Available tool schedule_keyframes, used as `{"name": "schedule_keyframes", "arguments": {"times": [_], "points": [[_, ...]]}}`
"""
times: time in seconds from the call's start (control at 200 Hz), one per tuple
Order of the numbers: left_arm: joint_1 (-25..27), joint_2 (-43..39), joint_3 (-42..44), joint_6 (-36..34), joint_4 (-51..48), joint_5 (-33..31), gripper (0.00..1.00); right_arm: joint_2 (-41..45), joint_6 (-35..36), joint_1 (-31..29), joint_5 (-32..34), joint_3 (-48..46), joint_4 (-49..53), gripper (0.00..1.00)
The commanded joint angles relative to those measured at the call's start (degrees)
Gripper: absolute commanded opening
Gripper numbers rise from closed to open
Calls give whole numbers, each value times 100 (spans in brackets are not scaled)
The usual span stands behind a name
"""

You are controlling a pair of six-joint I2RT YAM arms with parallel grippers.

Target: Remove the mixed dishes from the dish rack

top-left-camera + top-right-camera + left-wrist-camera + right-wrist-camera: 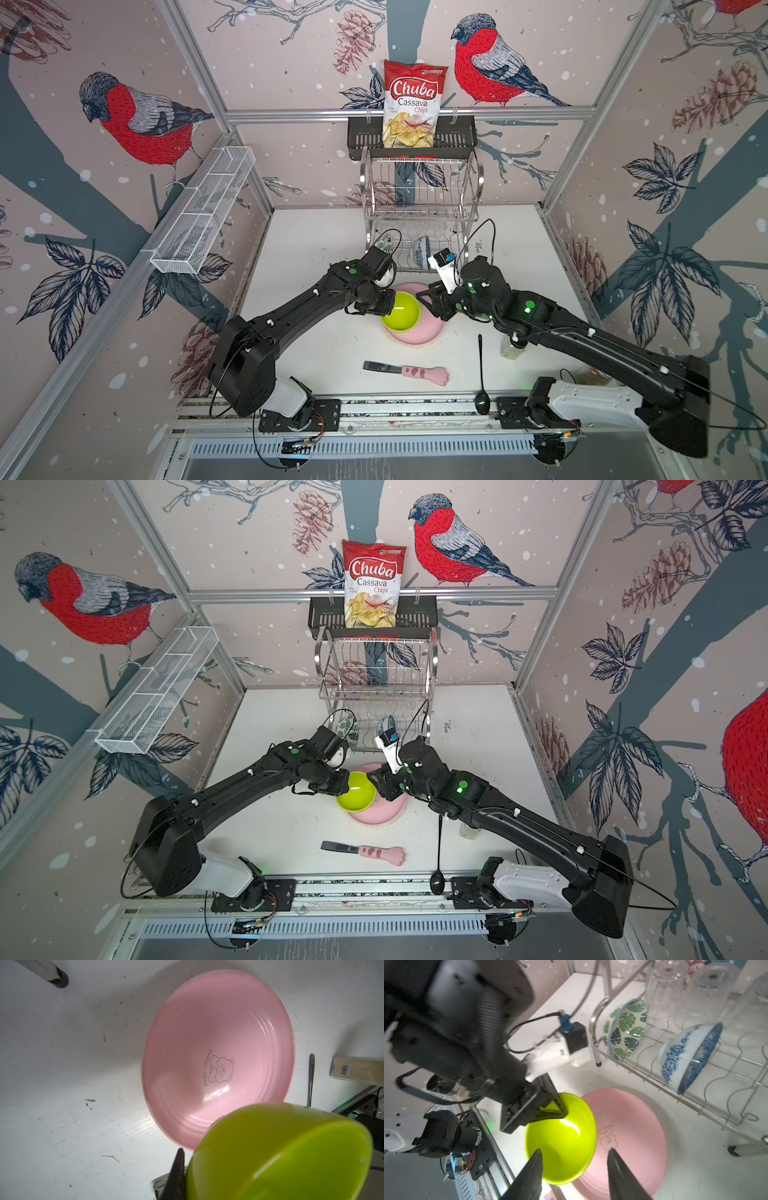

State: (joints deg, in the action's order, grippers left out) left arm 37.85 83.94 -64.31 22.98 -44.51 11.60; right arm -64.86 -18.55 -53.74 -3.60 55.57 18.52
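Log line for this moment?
left claw: shut on lime bowl; right claw: open; bowl: over pink plate; rack: leaf bowl, blue bowl, glasses

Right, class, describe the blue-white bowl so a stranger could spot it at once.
Find the steel dish rack at the back of the white table. On its lower tier two bowls lean on edge near upturned glasses. The blue-white bowl has blue patterning, unlike the green-leaf bowl beside it.
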Motion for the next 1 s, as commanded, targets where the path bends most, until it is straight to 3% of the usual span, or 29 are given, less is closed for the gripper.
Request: {"name": "schedule_keyframes", "arguments": {"times": [0.0,0.215,0.47,0.535,0.68,0.755,0.805,0.995], "points": [[-14,-28,-90,116,-73,-150,0,-185,-389,111,-392,-47,-73,52],[-14,-4,-165,132,-86,-177,0,-1465,-461,88,-512,543,668,51],[-14,-107,-108,162,-60,-163,0,-2101,-674,45,-709,706,419,49],[-14,-115,-130,157,-36,-149,0,-2248,-753,47,-838,757,298,42],[-5,-139,-143,152,49,-102,0,-2471,-1007,34,-943,813,108,9],[21,-190,-112,145,153,-29,0,-2504,-1078,17,-891,815,79,0],[30,-209,-100,117,186,47,0,-2501,-1107,11,-857,815,80,0],[38,-361,-133,53,247,57,49,-2257,-1108,48,-694,756,353,0]]}}
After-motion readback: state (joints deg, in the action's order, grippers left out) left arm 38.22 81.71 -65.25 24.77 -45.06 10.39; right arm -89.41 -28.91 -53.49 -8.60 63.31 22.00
